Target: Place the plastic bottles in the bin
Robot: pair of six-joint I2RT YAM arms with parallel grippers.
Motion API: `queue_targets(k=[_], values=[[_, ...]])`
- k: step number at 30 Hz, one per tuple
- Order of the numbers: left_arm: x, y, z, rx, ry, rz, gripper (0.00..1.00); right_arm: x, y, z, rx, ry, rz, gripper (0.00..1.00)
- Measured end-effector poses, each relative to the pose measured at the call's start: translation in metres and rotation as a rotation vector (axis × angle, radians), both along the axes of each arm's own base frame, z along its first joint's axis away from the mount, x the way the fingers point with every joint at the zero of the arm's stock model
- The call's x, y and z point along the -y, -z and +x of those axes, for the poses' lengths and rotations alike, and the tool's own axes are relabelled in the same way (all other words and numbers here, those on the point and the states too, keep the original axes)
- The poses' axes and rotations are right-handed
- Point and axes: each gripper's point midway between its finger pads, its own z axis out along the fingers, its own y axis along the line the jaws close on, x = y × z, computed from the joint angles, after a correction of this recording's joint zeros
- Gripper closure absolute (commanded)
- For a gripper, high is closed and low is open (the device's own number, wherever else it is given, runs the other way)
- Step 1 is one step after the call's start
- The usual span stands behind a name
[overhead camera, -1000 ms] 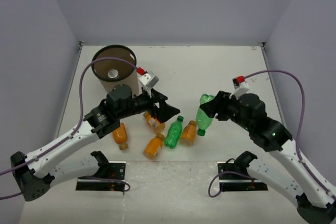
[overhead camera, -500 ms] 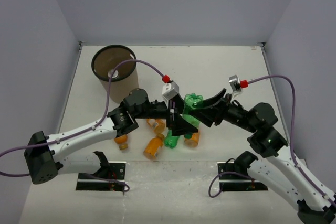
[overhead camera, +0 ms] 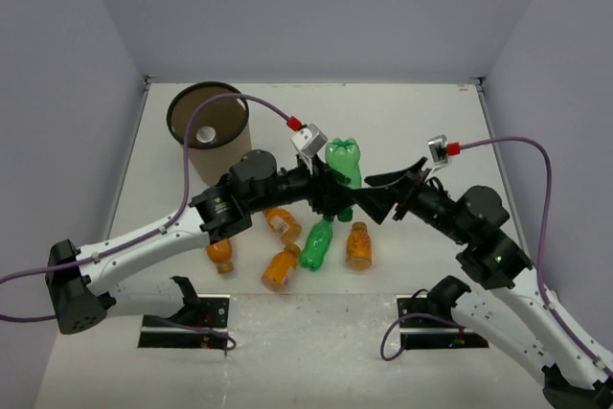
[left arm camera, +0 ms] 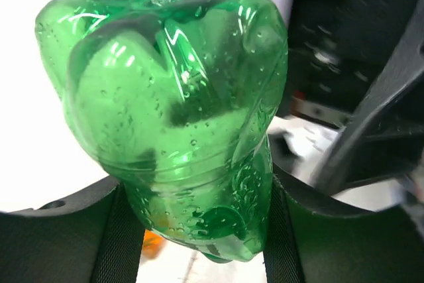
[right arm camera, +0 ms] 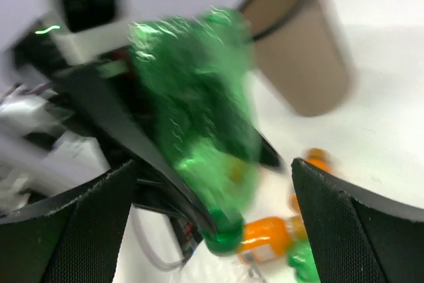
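A translucent green bottle (overhead camera: 343, 162) hangs bottom-up over the middle of the table, cap downward. My left gripper (overhead camera: 332, 195) is shut on its lower body; both pads press its sides in the left wrist view, where the green bottle (left arm camera: 179, 97) fills the frame above the left gripper (left arm camera: 202, 233). My right gripper (overhead camera: 381, 194) stands open just right of it, fingers spread wide of the green bottle (right arm camera: 199, 117). The brown bin (overhead camera: 218, 162) stands at the back left. On the table lie another green bottle (overhead camera: 316, 244) and several orange bottles (overhead camera: 281, 268).
Orange bottles lie at the left (overhead camera: 219, 253), middle (overhead camera: 282, 223) and right (overhead camera: 358, 244) of the cluster below both grippers. A pale round thing (overhead camera: 205, 135) sits inside the bin. Grey walls enclose the table on three sides. The bin (right arm camera: 298, 57) shows behind the bottle in the right wrist view.
The right gripper brought the green bottle toward the middle and opened. The left arm swung right from near the bin, and its jaws closed on the bottle.
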Motion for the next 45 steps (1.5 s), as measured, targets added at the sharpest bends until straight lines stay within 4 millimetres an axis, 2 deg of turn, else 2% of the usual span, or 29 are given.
queue_targets(k=[2,4,7,9,11,12,14,15,16,17,18,19,24,27,31,35,37,40,43,45], values=[[-0.017,-0.005,0.038,-0.019,-0.204,0.061,1.0,0.023,0.008,0.025,-0.085,0.204,-0.046,0.01],[-0.051,-0.012,0.083,-0.036,-0.436,0.117,1.0,0.053,0.014,0.043,-0.145,0.408,-0.084,0.01],[-0.137,-0.018,0.156,-0.061,-0.845,0.207,1.0,0.09,0.026,0.052,-0.192,0.605,-0.131,0.01],[-0.208,-0.02,0.193,-0.071,-1.131,0.277,1.0,0.104,0.036,0.052,-0.215,0.67,-0.163,0.01],[-0.261,-0.019,0.213,-0.082,-1.326,0.343,1.0,0.108,0.048,0.054,-0.243,0.694,-0.209,0.01],[-0.28,-0.017,0.219,-0.087,-1.392,0.372,1.0,0.107,0.054,0.055,-0.258,0.696,-0.234,0.01],[-0.308,-0.009,0.23,-0.103,-1.487,0.434,0.98,0.102,0.072,0.059,-0.295,0.687,-0.294,0.01],[-0.317,-0.005,0.235,-0.111,-1.518,0.461,0.92,0.099,0.081,0.061,-0.313,0.676,-0.322,0.01],[-0.323,-0.001,0.239,-0.116,-1.536,0.485,0.83,0.094,0.093,0.063,-0.338,0.661,-0.358,0.01],[-0.328,0.004,0.242,-0.124,-1.552,0.507,0.37,0.09,0.105,0.064,-0.362,0.646,-0.391,0.01],[-0.33,0.008,0.244,-0.127,-1.558,0.528,0.07,0.086,0.12,0.065,-0.394,0.631,-0.433,0.01],[-0.331,0.013,0.245,-0.133,-1.557,0.553,0.0,0.081,0.137,0.066,-0.429,0.611,-0.478,0.01],[-0.33,0.022,0.245,-0.15,-1.551,0.577,0.0,0.069,0.219,0.054,-0.613,0.515,-0.67,0.01],[-0.331,0.021,0.239,-0.152,-1.54,0.577,0.0,0.065,0.25,0.038,-0.685,0.462,-0.75,0.01],[-0.327,0.006,0.224,-0.138,-1.494,0.526,0.0,0.051,0.262,0.018,-0.699,0.401,-0.806,0.01],[-0.32,-0.023,0.196,-0.091,-1.434,0.437,0.0,0.042,0.275,0.006,-0.722,0.368,-0.852,0.02],[-0.317,-0.031,0.181,-0.075,-1.397,0.402,0.0,0.041,0.286,0.003,-0.746,0.365,-0.887,0.07],[-0.316,-0.032,0.165,-0.066,-1.356,0.377,0.0,0.042,0.309,-0.005,-0.791,0.363,-0.975,0.21],[-0.31,-0.025,0.158,-0.074,-1.302,0.384,0.0,0.046,0.329,-0.014,-0.831,0.371,-1.056,0.58],[-0.3,-0.016,0.157,-0.088,-1.244,0.392,0.0,0.046,0.331,-0.014,-0.826,0.381,-1.069,1.0]])
